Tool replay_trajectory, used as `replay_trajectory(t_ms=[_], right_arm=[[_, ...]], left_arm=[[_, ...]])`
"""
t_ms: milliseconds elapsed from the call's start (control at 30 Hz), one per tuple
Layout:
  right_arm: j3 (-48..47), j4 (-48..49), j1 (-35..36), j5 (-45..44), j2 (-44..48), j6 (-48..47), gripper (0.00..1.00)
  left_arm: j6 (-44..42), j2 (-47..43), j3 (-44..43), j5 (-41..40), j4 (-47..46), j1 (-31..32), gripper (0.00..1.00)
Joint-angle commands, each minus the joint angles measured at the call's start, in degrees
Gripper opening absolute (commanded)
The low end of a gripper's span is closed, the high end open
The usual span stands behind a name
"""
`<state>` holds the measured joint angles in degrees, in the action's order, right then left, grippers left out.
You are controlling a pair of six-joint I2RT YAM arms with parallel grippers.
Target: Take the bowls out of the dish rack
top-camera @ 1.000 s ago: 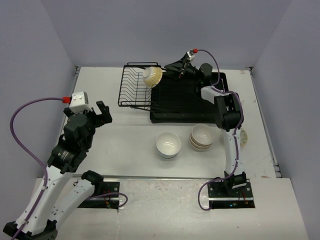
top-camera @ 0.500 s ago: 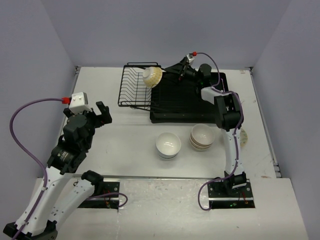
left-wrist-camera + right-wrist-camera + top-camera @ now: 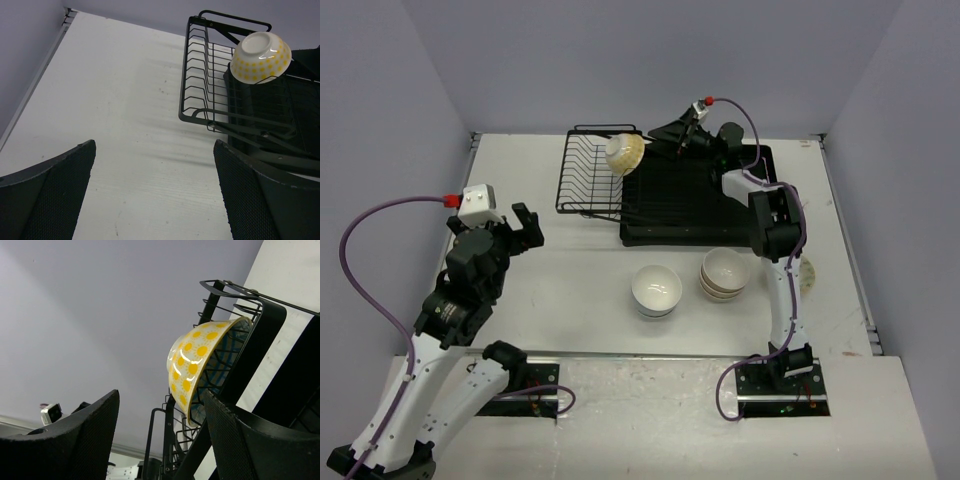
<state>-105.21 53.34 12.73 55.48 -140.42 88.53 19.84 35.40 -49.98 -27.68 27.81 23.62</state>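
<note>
Yellow-dotted white ceramic bowl: stands on edge in the black thin-wire rack basket, tilted, at the basket's far right corner. Its foot faces your left arm. Its mouth faces the black shallow plastic drain tray, which joins the basket on the right. From your right wrist view the bowl leans on a black upright of the basket, and a bluish pattern shows inside it.

Right tool: reached out over the far edge of the drain tray, pointing at the dotted bowl and just beside it. The fingers stand apart, with the bowl ahead of the right-hand one in the wrist view. They are not touching it and grip nothing.

Glossy white round bowl: upright on the white table, in front of the drain tray.

Stack of cream round bowls: upright and nested, just to the right of the white bowl and close beside your right arm.

Pale round object: on the table behind the right arm's forearm. It is mostly hidden, so you cannot tell what it is.

Left tool: held above the table's left side, well apart from the dish rack. The jaws are spread wide and hold nothing. In its wrist view the rack basket and the dotted bowl lie ahead to the right.
</note>
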Motion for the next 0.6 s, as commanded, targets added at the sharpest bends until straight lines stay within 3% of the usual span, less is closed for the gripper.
replay_trajectory(t_ms=[0,567], right_arm=[[-2.9,-0.4,0.4,1.4,-1.2,0.3,0.69],[-5.4,-1.7,1.6,2.1,-2.7,0.7,0.67]], left_arm=[[-1.5,-0.2,0.1,0.3,-2.5,-0.6,1.0],[-1.6,0.4,0.2,1.1,-2.4,-0.8,1.0]])
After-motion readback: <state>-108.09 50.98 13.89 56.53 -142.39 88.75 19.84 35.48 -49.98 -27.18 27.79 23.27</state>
